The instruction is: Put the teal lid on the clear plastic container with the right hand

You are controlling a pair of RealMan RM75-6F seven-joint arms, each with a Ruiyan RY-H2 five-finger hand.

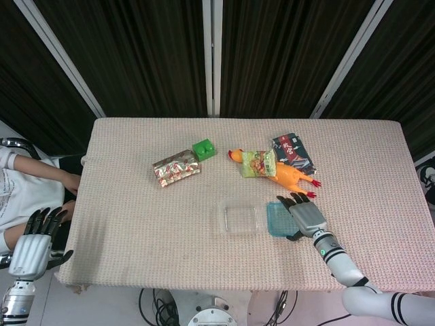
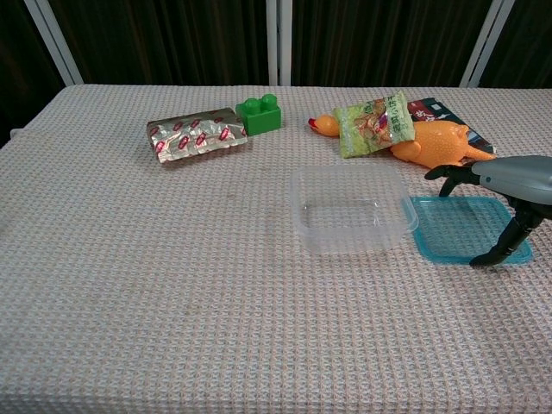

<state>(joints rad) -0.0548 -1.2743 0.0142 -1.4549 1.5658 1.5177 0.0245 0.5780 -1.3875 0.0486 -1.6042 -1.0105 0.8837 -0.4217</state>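
My left hand (image 1: 32, 241) is hanging at the lower left corner of the head view, off the near left edge of the table (image 1: 136, 224), its fingers apart and holding nothing.

My right hand (image 2: 504, 194) is reaching in from the right edge of the chest view and hovering over the teal lid (image 2: 448, 226), fingers spread above its far side and the thumb pointing down at its near right corner. I cannot tell whether the thumb tip is touching the lid; nothing is gripped. In the head view this hand (image 1: 304, 216) is covering the right part of the lid (image 1: 276, 219).

The teal lid is lying flat on the woven table cover, well to the right in the chest view, its left edge right beside the clear plastic container (image 2: 349, 209). The container is sitting upright and uncovered at the middle of the frame.

Farther back, at the upper right, a rubber chicken (image 2: 431, 142) is lying on its side with a green snack packet (image 2: 373, 123) over its neck and a dark packet (image 2: 435, 110) behind it. At the upper left, a silver foil packet (image 2: 195, 134) is lying beside a green toy brick (image 2: 259, 113).
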